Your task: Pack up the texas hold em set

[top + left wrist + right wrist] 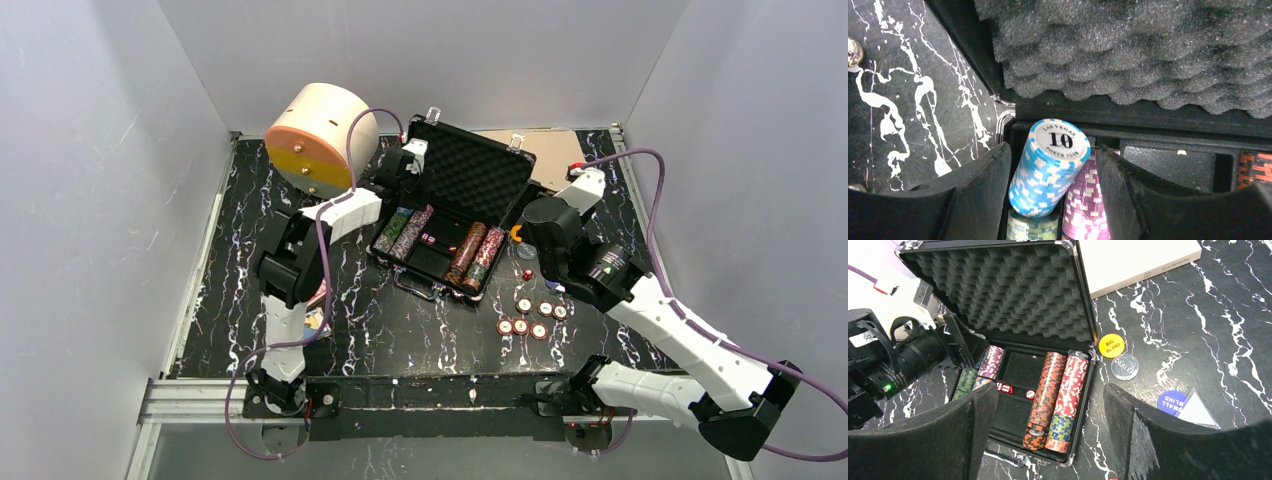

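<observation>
Black ribbed briefcase with grey foam lining (pixel 475 175): open at the middle of the black marbled bench (pixel 400 330), lid raised toward 12 o'clock. The tray holds chip rows along its 9 and 3 o'clock sides, with red dice (pixel 1005 387) in the middle well.

Left hand (pixel 1052 149): at the tray's 10 o'clock corner, fingers apart, one on each side of a tilted blue-and-white chip stack marked 10 (pixel 1050 170). Cannot tell whether the pads press it. The stack leans over a green chip stack (pixel 1030 227); a purple chip row (pixel 1083 205) lies just beside it at 3 o'clock.

Right hand (pixel 1050 387): jaws wide apart, nothing between them, beside the case at its 3 o'clock.

On the bench at 3 o'clock of the case:
- yellow round "BIG BLIND" button (pixel 1111 345)
- clear "DEALER" button (pixel 1125 366)
- blue "SMALL BLIND" button (pixel 1170 401)

Several loose red-and-white chips (pixel 530 318) lie at 5 o'clock. Cream cylinder with orange face (pixel 320 135) stands at 10 o'clock of the case.
</observation>
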`<state>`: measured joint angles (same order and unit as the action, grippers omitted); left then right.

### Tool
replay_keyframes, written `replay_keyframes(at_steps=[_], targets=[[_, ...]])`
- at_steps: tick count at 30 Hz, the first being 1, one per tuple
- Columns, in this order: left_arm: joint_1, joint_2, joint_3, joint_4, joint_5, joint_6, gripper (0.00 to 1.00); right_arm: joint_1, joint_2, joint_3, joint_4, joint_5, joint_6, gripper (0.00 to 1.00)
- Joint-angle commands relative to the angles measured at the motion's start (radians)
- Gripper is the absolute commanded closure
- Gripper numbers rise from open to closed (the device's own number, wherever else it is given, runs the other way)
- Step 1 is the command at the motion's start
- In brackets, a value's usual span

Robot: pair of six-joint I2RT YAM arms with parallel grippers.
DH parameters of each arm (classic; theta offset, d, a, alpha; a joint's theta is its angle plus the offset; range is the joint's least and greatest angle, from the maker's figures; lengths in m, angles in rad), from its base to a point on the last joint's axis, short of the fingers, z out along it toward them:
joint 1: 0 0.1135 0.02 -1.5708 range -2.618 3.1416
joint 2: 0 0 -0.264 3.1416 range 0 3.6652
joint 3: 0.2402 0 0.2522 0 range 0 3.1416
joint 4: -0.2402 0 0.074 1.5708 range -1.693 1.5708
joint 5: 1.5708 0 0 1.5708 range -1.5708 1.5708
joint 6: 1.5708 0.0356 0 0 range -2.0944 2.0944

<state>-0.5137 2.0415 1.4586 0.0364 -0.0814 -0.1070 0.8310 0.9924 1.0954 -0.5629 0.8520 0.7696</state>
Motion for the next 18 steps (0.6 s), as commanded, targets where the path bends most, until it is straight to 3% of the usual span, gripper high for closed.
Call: replay_keyframes(at_steps=[1, 7, 18], targets=[[0.0, 0.027, 0.069, -0.068, -0.014, 0.059, 0.43, -0.006, -0.01, 0.005, 0.009, 0.05, -0.012, 0.14], [-0.001, 0.057, 0.136, -0.149, -0.023, 0.067, 0.75, -0.007, 0.003, 0.01, 0.018, 0.055, -0.022, 0.14], [-0.005, 0.08, 0.255, -0.434, -0.021, 0.089, 0.8, -0.007, 0.011, 0.014, 0.027, 0.059, -0.028, 0.14]])
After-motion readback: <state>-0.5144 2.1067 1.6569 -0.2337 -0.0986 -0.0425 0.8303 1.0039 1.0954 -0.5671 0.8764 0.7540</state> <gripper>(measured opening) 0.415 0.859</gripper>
